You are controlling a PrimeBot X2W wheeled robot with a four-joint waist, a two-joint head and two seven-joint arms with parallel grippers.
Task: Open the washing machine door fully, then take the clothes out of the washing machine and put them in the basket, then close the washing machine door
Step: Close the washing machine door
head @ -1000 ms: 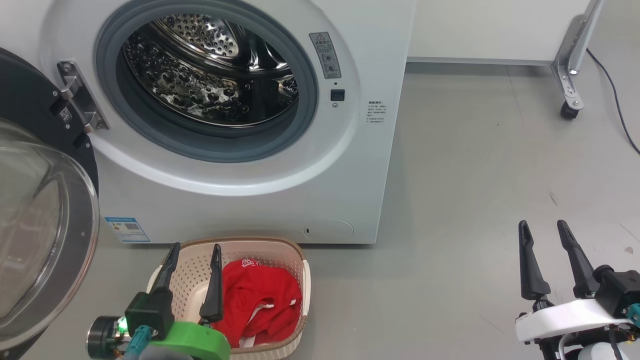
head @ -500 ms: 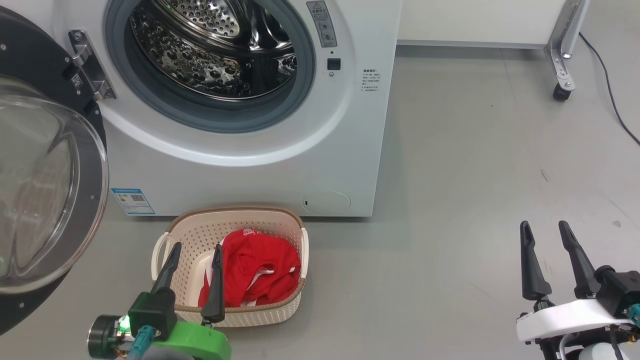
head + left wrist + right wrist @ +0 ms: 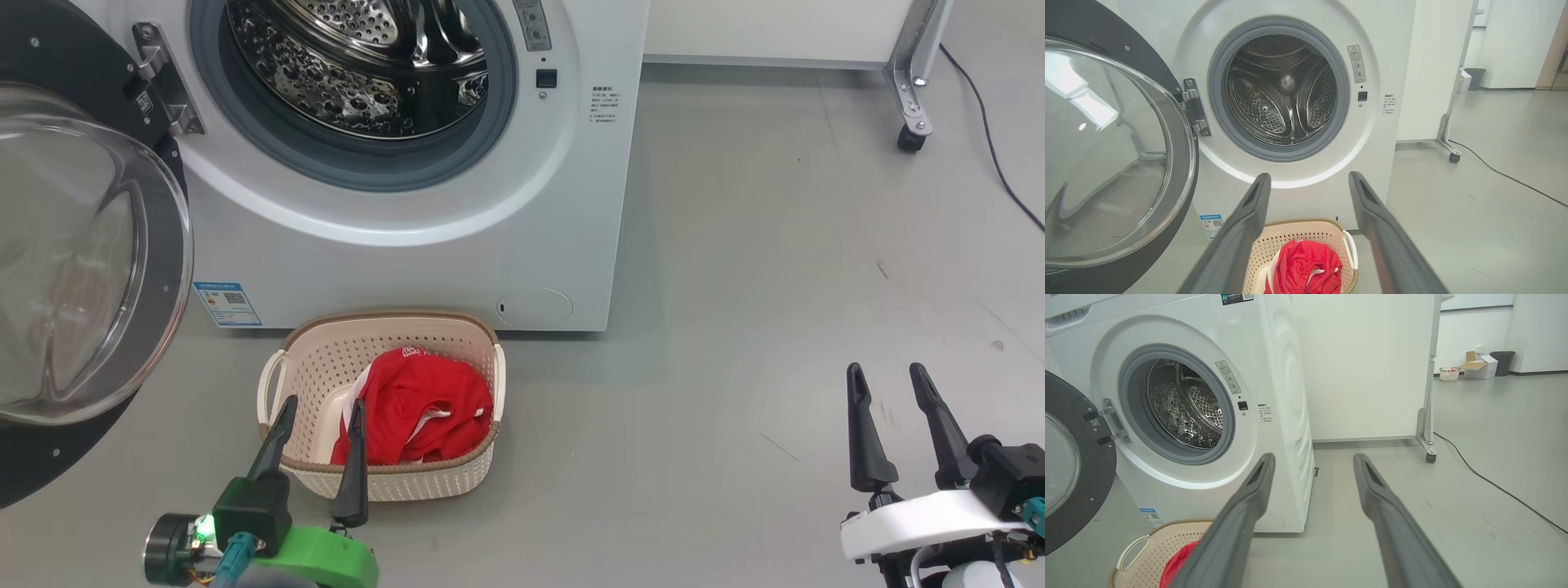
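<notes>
The white washing machine [image 3: 457,245] [image 3: 1396,61] [image 3: 1286,396] stands with its steel drum bare. Its black glass-bowled door [image 3: 82,261] [image 3: 1114,163] [image 3: 1069,469] hangs swung wide on the left. On the floor in front sits the cream basket [image 3: 392,482] [image 3: 1306,234] [image 3: 1139,555], and the red clothes [image 3: 420,404] [image 3: 1304,269] [image 3: 1177,561] lie inside it. My left gripper [image 3: 322,404] [image 3: 1308,179] is open and holds nothing, just in front of the basket's near edge. My right gripper [image 3: 886,371] [image 3: 1312,457] is open over bare floor at the right.
A white panel on a metal leg with a caster [image 3: 908,137] [image 3: 1429,457] stands right of the machine. A black cable [image 3: 992,147] [image 3: 1494,486] runs across the grey floor. Far back are a cardboard box [image 3: 1480,367] and a dark bin [image 3: 1502,361].
The head view has shifted: machine and basket sit higher and farther in the picture. The basket shows whole now, beyond my left gripper's fingertips. Both grippers stay open.
</notes>
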